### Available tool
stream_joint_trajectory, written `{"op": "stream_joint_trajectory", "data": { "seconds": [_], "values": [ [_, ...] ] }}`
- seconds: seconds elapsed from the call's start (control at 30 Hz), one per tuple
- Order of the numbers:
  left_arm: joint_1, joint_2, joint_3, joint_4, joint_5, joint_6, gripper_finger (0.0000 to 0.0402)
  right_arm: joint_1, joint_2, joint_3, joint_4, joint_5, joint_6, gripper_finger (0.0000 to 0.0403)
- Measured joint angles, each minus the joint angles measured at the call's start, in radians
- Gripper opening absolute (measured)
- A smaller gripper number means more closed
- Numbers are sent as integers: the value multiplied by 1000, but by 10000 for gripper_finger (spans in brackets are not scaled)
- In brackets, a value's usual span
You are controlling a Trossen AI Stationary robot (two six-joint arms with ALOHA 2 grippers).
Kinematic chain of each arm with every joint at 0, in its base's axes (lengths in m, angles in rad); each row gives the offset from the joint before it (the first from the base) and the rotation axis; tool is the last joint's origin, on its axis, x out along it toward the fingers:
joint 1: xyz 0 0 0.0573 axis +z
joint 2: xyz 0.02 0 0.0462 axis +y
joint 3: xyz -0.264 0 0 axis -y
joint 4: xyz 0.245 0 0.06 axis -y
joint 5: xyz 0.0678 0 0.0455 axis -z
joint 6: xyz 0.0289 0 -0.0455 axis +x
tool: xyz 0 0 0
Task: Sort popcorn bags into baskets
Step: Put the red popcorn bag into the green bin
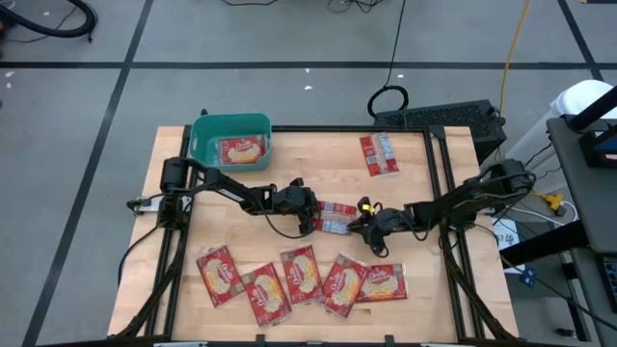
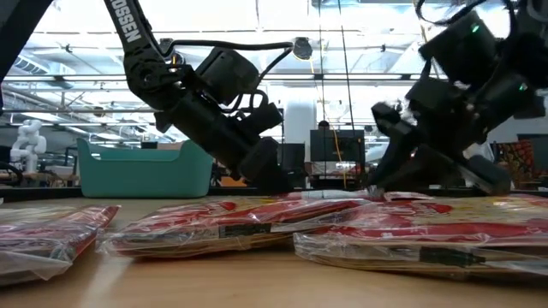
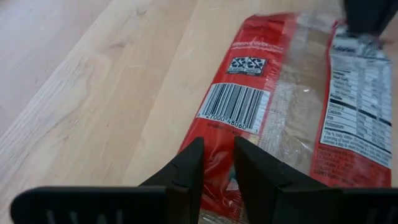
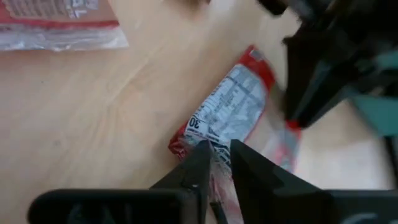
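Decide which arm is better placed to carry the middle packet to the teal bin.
Left. Only the left gripper pinches the packet, and the teal bin sits on the left arm's side.

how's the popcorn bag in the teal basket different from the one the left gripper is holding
The bag in the basket shows its popcorn picture; the held bag shows its label back. The first lies free inside the teal basket; the second is mid-table, pinched by the left gripper. Both are red packets.

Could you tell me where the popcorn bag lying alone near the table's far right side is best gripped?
I would take that bag by a long side edge, coming from above. It lies flat, with bare wood around it, so a thin edge suits narrow fingers best.
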Motion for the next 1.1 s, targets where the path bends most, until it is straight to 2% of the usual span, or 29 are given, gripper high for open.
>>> {"op": "stream_joint_trajectory", "data": {
  "seconds": [0.13,0.3,0.47,0.6,0.83,0.93,1.1],
  "values": [
    [-1,0,1,-6,1,-1,90,35,-95,1,-153,101,-37,108],
    [4,0,0,-6,7,-2,90,47,-177,22,-290,113,-19,167],
    [13,0,0,-6,13,-6,90,37,-167,116,-526,109,-44,180],
    [15,1,-1,-1,14,-6,90,6,-120,136,-543,27,-102,172],
    [15,2,-1,10,8,-7,90,-20,15,137,-335,-17,-182,143],
    [16,2,-2,11,6,-9,90,-24,55,136,-253,-25,-184,107],
    [17,-27,-2,-23,6,-18,90,-31,52,136,-244,-23,-160,22]
  ]
}}
